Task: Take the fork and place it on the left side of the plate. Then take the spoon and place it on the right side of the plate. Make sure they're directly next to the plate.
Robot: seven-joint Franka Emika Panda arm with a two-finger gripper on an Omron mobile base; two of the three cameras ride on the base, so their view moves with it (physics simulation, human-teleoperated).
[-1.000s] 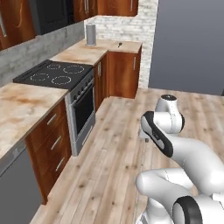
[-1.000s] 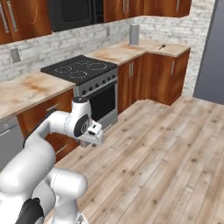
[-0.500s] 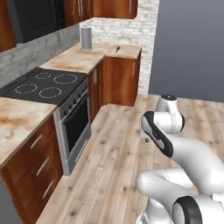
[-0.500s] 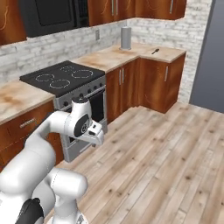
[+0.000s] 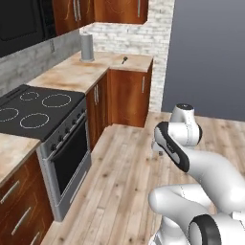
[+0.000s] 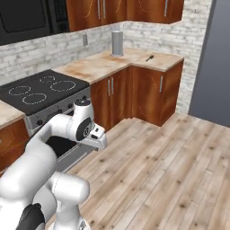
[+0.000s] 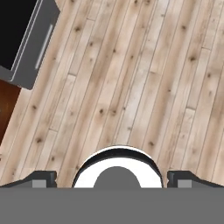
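The fork and the plate are out of view. A small dark utensil (image 5: 124, 60) (image 6: 149, 58) lies on the far corner counter; it is too small to tell whether it is the spoon. My gripper (image 7: 113, 179) (image 5: 161, 152) (image 6: 100, 138) hangs folded close to the arm, well short of that counter, and points straight down at the wooden floor. Its fingertips (image 7: 43, 178) stand wide apart, open, with nothing between them.
A stove (image 5: 43, 107) (image 6: 42, 90) with an oven door stands to the left, with wooden cabinets (image 5: 127, 95) (image 6: 157, 92) beyond it. A grey cylinder (image 5: 86, 46) (image 6: 117, 42) stands on the counter by the wall. Open plank floor (image 6: 170, 170) lies ahead and to the right.
The whole picture has shifted: the base has driven forward along the counter, so the stove and corner cabinets look nearer. The arm keeps its folded pose and the gripper stays open.
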